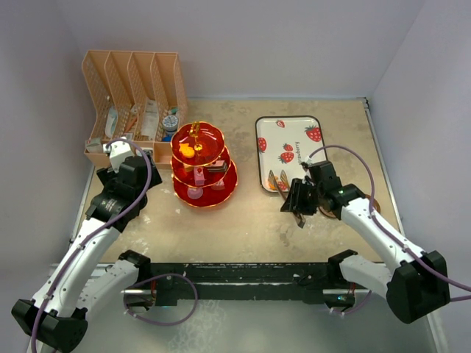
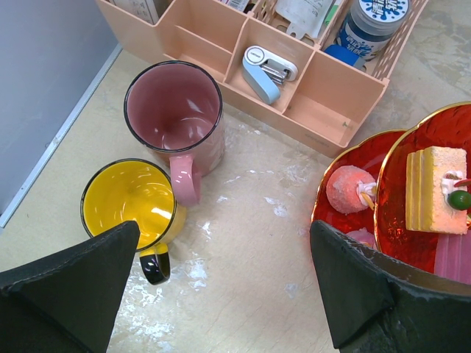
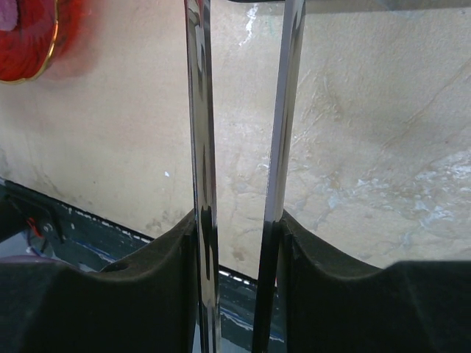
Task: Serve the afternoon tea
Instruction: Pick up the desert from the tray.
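Your left gripper (image 2: 224, 250) stands wide open and empty above the pink mug (image 2: 173, 110) and yellow mug (image 2: 129, 202), which sit side by side near the peach plastic organiser (image 2: 324, 88). Your right gripper (image 3: 239, 235) is clamped on the metal tongs (image 3: 200, 147). The red three-tier stand with gold rims (image 1: 221, 193) carries toy cakes (image 2: 436, 187).

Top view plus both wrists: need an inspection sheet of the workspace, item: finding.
Surface: beige table, stained and scuffed.
Job's things: red three-tier stand upright, toy cakes on its tiers; pink mug and yellow mug upright, empty, close together on the table.
Clutter: peach desk organiser holding small items; strawberry-print tray at back right.
Grippers: left gripper open, holding nothing, above the mugs; right gripper with fingers shut on metal tongs.
Cables: purple cables run along both arms, off the job's things.
Surroundings: grey walls on three sides.
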You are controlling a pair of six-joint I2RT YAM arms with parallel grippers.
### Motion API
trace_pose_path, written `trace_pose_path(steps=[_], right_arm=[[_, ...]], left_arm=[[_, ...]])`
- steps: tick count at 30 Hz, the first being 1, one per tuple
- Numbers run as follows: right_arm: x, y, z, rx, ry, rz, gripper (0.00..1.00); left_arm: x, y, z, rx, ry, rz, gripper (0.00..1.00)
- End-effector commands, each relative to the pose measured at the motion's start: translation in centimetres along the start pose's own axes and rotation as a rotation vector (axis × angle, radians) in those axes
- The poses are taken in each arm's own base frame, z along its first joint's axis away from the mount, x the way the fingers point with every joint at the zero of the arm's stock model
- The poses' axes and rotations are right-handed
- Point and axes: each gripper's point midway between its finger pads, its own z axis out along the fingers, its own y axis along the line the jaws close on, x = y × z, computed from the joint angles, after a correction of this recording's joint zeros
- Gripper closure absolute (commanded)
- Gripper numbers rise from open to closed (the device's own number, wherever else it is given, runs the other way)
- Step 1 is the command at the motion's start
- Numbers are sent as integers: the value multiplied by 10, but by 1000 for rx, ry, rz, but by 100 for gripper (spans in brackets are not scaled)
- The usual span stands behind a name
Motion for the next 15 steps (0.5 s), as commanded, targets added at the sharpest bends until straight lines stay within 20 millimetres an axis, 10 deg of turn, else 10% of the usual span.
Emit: trace_pose_path(steps=[1,15], right_arm=[[-9,0,-11,22,-11,-74,58],[-4,12,-7,-20,20,-108,58]], left_arm=[[-4,-4,1,10,-16,-13,4],[-4,-4,1,9,-17,-14,4]])
